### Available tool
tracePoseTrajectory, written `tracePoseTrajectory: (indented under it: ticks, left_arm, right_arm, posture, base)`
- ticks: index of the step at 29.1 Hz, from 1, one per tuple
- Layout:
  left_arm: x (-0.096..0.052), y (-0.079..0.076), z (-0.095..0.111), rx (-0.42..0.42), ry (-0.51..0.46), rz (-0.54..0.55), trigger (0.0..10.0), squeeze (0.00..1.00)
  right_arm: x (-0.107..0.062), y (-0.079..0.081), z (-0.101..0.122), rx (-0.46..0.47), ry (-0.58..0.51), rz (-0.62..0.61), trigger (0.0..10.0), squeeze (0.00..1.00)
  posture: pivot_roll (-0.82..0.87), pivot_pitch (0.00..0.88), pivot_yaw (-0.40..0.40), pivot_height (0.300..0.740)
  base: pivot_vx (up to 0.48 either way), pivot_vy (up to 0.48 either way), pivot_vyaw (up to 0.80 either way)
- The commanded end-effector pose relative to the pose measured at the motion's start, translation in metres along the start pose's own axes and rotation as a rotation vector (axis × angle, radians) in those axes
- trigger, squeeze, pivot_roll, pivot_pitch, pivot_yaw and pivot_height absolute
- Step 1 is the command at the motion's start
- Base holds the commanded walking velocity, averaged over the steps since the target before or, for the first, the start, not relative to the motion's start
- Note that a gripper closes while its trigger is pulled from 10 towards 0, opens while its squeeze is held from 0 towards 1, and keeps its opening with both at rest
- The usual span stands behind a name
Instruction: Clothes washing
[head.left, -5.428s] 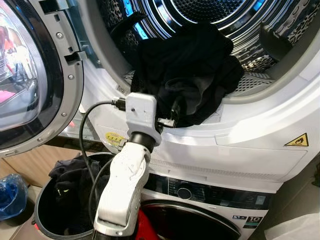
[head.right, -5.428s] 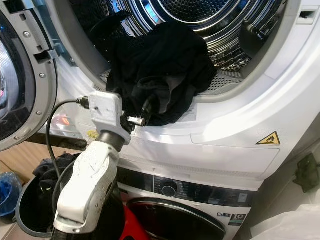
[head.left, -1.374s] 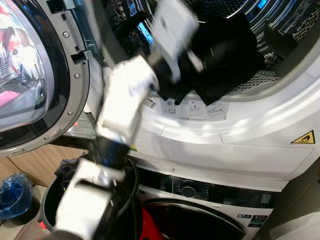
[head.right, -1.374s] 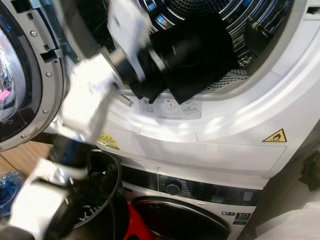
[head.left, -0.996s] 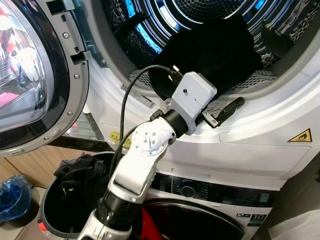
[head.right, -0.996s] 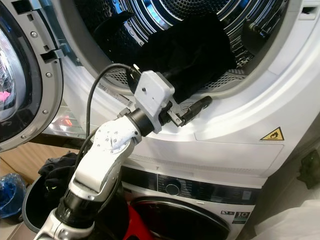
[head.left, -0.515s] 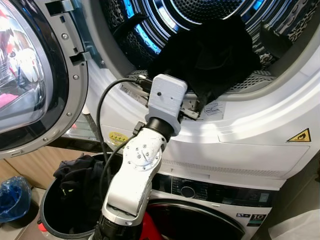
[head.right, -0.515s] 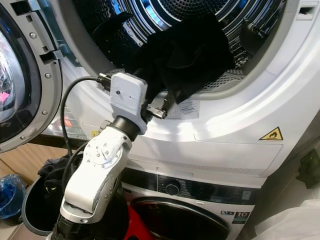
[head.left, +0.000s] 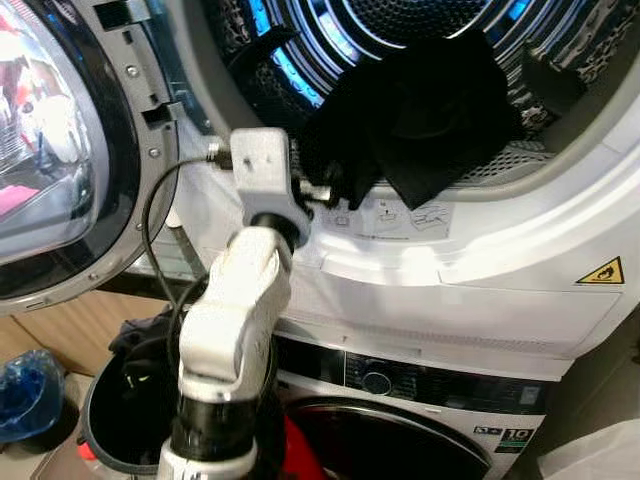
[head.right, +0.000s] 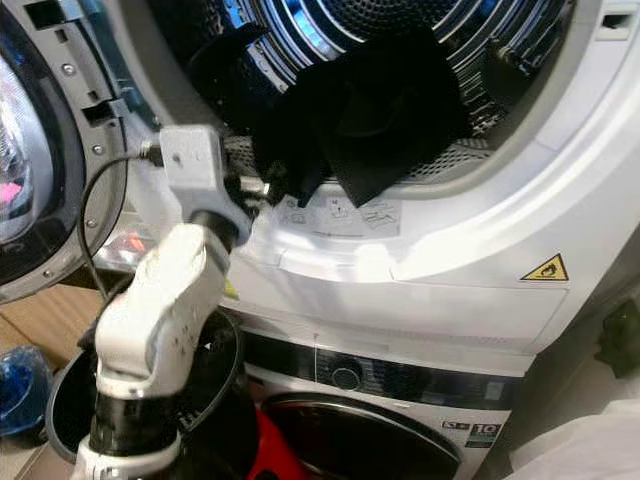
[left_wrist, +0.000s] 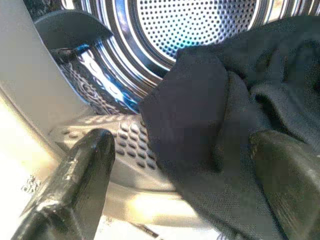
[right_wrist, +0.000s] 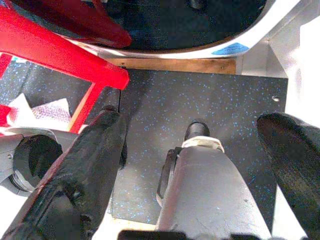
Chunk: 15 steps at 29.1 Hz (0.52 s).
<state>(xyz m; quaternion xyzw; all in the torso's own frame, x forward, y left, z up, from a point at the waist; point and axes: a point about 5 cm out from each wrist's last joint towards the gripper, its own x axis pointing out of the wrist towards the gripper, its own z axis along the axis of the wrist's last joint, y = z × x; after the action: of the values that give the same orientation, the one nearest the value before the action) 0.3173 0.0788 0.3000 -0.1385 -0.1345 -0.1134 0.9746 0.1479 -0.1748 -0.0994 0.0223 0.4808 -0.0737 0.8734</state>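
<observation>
A dark garment (head.left: 420, 115) is lodged at the drum (head.left: 300, 70) mouth, the spread, empty left end effector (head.left: 325, 192) beside it, while more clothes remain in the basket (head.left: 95, 420).

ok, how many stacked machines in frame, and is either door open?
2. The upper machine has its door swung open, dark clothes at the drum mouth by the left gripper. The lower machine sits beneath; its door looks closed.
</observation>
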Motion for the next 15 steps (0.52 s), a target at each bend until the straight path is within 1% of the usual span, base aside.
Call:
tracePoseTrajectory:
  ticks: [1, 2, 3, 5, 6, 7, 9, 10, 12, 14, 15]
  left_arm:
    - [0.009, -0.016, 0.010, -0.085, 0.018, -0.046, 10.0, 0.00]
    - [0.014, -0.019, 0.015, -0.097, 0.042, -0.104, 10.0, 0.00]
    - [0.015, -0.021, 0.017, -0.102, 0.047, -0.133, 10.0, 0.00]
    - [0.017, -0.026, 0.017, -0.029, 0.074, -0.222, 10.0, 0.00]
    - [0.018, -0.027, 0.017, 0.026, 0.090, -0.257, 10.0, 0.00]
    - [0.018, -0.027, 0.017, 0.026, 0.090, -0.257, 10.0, 0.00]
    - [0.017, -0.029, 0.014, 0.104, 0.109, -0.330, 10.0, 0.00]
    - [0.016, -0.028, 0.010, 0.135, 0.146, -0.393, 10.0, 0.00]
    - [0.018, -0.024, 0.011, 0.150, 0.137, -0.388, 10.0, 0.00]
    - [0.021, -0.020, 0.010, 0.180, 0.150, -0.416, 10.0, 0.00]
    - [0.025, -0.017, 0.010, 0.193, 0.148, -0.417, 10.0, 0.00]
  right_arm:
    - [0.000, 0.005, -0.003, -0.010, 0.018, 0.016, 10.0, 0.00]
    - [0.000, 0.004, -0.002, -0.014, 0.017, 0.017, 10.0, 0.00]
    - [0.000, 0.004, -0.002, -0.015, 0.017, 0.017, 10.0, 0.00]
    - [0.000, 0.004, -0.001, -0.032, 0.019, 0.024, 10.0, 0.00]
    - [0.000, 0.004, 0.000, -0.033, 0.017, 0.024, 10.0, 0.00]
    - [0.000, 0.004, 0.000, -0.033, 0.017, 0.024, 10.0, 0.00]
    - [0.001, 0.003, 0.002, -0.029, 0.013, 0.021, 10.0, 0.00]
    - [0.001, 0.003, 0.004, -0.033, 0.008, 0.022, 10.0, 0.00]
    - [0.001, 0.002, 0.005, -0.032, 0.002, 0.022, 10.0, 0.00]
    - [0.002, 0.001, 0.006, -0.029, 0.000, 0.019, 10.0, 0.00]
    - [0.002, 0.002, 0.006, -0.029, 0.001, 0.018, 10.0, 0.00]
  posture:
    - [0.03, 0.000, 0.113, 0.740]
    - [0.04, 0.000, 0.109, 0.740]
    - [0.04, 0.000, 0.109, 0.740]
    - [0.05, 0.000, 0.101, 0.740]
    - [0.05, 0.000, 0.094, 0.740]
    - [0.05, 0.000, 0.094, 0.740]
    - [0.04, 0.000, 0.090, 0.740]
    - [0.03, 0.000, 0.088, 0.740]
    - [0.01, 0.000, 0.088, 0.740]
    - [0.02, 0.000, 0.091, 0.740]
    - [0.01, 0.000, 0.095, 0.740]
  base:
    - [0.000, 0.000, 0.00]
    - [0.000, 0.000, 0.00]
    - [0.000, 0.000, 0.00]
    - [0.000, 0.000, 0.00]
    - [0.000, 0.000, 0.00]
    - [0.000, 0.000, 0.00]
    - [0.000, 0.000, 0.00]
    - [0.000, 0.000, 0.00]
    - [0.000, 0.000, 0.00]
    - [0.000, 0.000, 0.00]
    - [0.000, 0.000, 0.00]
